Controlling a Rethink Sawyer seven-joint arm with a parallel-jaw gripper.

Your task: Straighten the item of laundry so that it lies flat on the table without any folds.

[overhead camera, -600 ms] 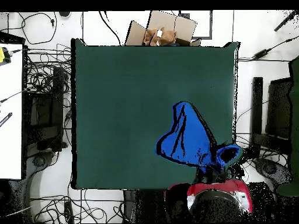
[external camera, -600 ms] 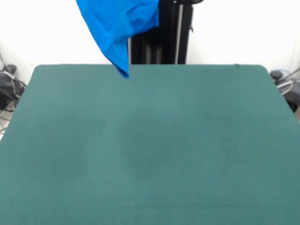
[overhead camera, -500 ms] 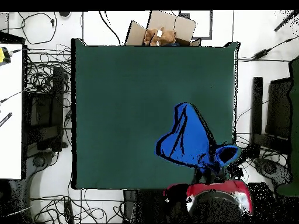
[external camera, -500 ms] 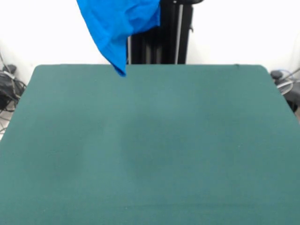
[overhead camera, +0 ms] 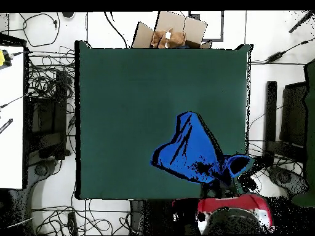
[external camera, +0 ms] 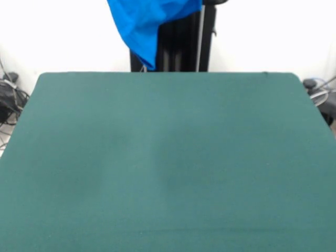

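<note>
above the tabletop (external camera: 168, 157), at its pedestal-side edge, the blue t-shirt (external camera: 149, 23) is seen hanging bunched, clear of the cloth; the jaws are closed on the t-shirt.

I see a white wall (external camera: 273, 37) behind the bench (external camera: 168, 157), tangled cables (overhead camera: 52, 92) on the pale floor beside it, and a cardboard box (overhead camera: 178, 29) at its edge.

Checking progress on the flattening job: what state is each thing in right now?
T-shirt: lifted off the table, hanging bunched and folded, not flat.
Table: green top bare in the front view.
Cardboard box: open, beyond the table's edge.
Gripper: closed, holding the t-shirt.
</note>
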